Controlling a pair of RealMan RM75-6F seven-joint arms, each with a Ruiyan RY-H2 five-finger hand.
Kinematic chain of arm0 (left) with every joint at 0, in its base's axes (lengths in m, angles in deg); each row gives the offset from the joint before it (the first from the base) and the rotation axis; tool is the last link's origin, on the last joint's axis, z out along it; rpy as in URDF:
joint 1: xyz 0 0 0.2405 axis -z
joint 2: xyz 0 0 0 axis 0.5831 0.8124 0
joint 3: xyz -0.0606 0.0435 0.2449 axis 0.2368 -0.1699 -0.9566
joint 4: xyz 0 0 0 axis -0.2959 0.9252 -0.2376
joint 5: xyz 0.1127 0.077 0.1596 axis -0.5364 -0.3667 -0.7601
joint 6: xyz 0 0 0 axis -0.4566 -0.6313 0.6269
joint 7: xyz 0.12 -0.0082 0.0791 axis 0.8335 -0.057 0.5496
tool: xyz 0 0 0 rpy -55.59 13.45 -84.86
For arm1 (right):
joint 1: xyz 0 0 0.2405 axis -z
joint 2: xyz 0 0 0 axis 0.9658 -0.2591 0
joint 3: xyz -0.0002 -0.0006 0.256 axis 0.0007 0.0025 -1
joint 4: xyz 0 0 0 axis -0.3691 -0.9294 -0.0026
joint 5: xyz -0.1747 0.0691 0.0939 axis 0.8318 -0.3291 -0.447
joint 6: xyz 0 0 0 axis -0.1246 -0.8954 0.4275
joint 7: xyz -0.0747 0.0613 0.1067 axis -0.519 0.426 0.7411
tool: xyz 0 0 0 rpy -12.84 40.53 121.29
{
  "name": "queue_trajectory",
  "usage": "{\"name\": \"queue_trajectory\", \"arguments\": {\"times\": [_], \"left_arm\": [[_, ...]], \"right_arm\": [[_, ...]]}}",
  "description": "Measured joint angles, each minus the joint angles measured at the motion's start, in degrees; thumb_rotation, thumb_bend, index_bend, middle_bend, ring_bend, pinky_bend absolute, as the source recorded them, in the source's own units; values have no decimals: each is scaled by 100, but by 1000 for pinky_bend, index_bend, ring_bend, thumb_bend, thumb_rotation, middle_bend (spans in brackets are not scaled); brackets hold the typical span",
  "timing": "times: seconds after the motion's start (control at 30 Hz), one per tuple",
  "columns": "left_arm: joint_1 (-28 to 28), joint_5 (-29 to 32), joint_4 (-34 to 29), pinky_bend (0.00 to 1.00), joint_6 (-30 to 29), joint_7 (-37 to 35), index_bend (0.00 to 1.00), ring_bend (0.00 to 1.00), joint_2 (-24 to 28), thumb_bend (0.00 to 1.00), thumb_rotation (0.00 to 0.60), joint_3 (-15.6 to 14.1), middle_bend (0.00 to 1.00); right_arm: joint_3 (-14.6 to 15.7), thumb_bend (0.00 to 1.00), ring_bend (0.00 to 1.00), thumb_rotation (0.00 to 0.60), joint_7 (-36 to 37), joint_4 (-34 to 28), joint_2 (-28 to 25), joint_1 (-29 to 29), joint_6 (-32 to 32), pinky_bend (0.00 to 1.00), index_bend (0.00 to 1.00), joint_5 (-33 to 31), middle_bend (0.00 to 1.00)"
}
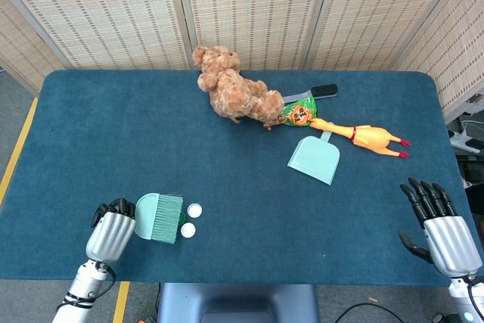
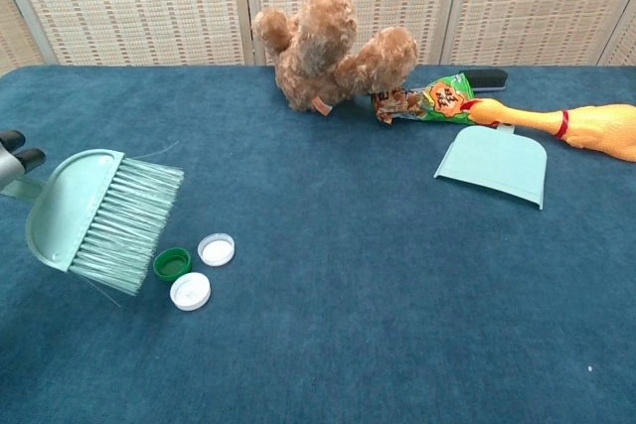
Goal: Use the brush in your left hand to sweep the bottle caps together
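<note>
My left hand [image 1: 110, 233] grips the handle of a mint-green brush [image 1: 159, 218] at the table's front left; in the chest view only its fingertips [image 2: 14, 153] show at the left edge. The brush [image 2: 99, 217] hangs lifted above the cloth, bristles pointing right over the caps. A green cap [image 2: 172, 263] lies under the bristle tips and is mostly hidden in the head view. Two white caps [image 1: 194, 210] [image 1: 187, 229] lie just right of it, close together, as in the chest view [image 2: 216, 248] [image 2: 190, 290]. My right hand [image 1: 441, 229] hovers open at the front right corner.
A mint dustpan [image 1: 314, 159] lies right of centre. Behind it are a brown teddy bear [image 1: 231, 94], a snack packet [image 1: 299, 114], a yellow rubber chicken [image 1: 363, 138] and a black object [image 1: 324, 91]. The blue cloth table [image 1: 106, 126] has wicker screens behind.
</note>
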Motion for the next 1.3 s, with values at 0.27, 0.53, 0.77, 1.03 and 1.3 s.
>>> {"name": "queue_trajectory", "arguments": {"times": [0.27, 0.53, 0.77, 1.03, 1.3], "left_arm": [[-2, 1, -351, 832, 30, 2568, 943, 792, -751, 492, 600, -24, 1000], [-12, -421, -327, 832, 183, 3833, 943, 791, -1532, 491, 600, -269, 1000], [-76, -444, -56, 830, 344, 4130, 943, 792, -1766, 491, 600, -301, 1000], [9, -392, 425, 830, 535, 4052, 942, 791, -2004, 491, 600, -77, 1000], [135, -304, 954, 830, 643, 4047, 942, 792, -2174, 491, 600, 167, 1000]], "right_arm": [[87, 196, 0, 600, 286, -27, -164, 49, 102, 0, 0, 186, 0], [147, 196, 0, 600, 427, -59, -283, 71, 95, 0, 0, 241, 0], [162, 197, 0, 600, 418, -76, -296, 72, 77, 0, 0, 267, 0], [160, 197, 0, 600, 353, -107, -290, 67, 20, 0, 0, 221, 0], [150, 196, 0, 600, 308, -131, -293, 45, -75, 0, 0, 148, 0]]}}
